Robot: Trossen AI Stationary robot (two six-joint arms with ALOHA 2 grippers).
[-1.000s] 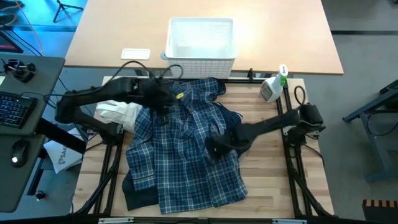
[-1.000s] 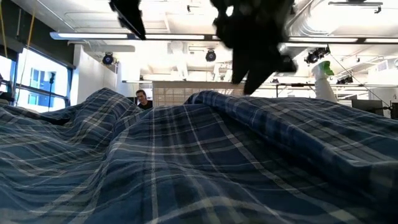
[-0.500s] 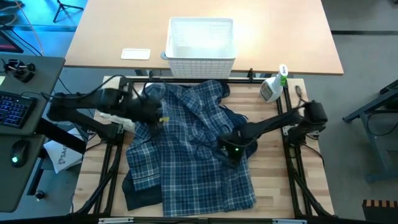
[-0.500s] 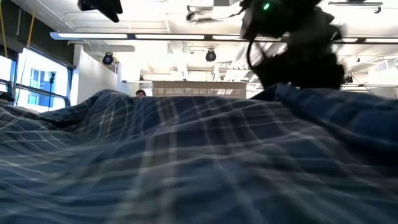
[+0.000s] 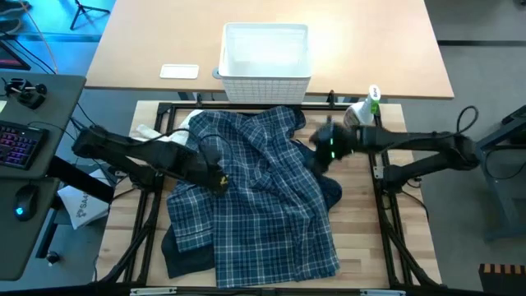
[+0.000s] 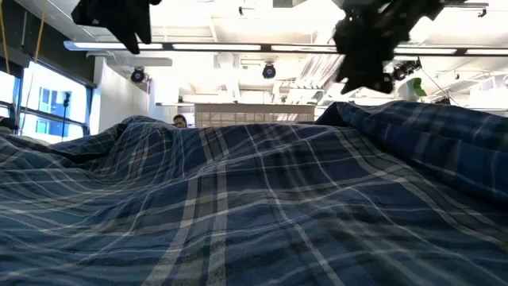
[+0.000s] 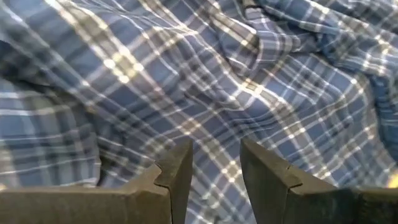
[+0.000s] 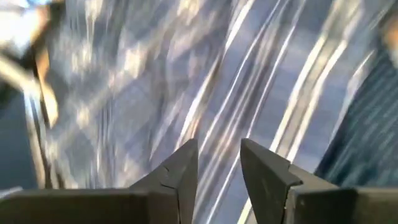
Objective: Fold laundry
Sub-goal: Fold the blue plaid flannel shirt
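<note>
The blue-and-white plaid shirt (image 5: 255, 197) lies spread and rumpled over the middle of the wooden surface (image 5: 362, 238), its collar end near the white lattice basket (image 5: 265, 62) and a dark garment (image 5: 182, 255) peeking out under its lower left corner. The left arm reaches in from the left side, its hand (image 5: 215, 174) over the shirt's left edge; the left wrist view shows the two fingers (image 7: 177, 174) a narrow gap apart with nothing between them, plaid cloth beneath. The right arm stretches across from the right, its hand (image 5: 325, 150) above the shirt's upper right edge, near a spray bottle (image 5: 362, 113). In the blurred right wrist view its fingers (image 8: 261, 174) likewise stand narrowly apart and empty over the cloth. The low view alone shows both hands hanging clear above the fabric, and a person (image 6: 181, 121) far behind.
</note>
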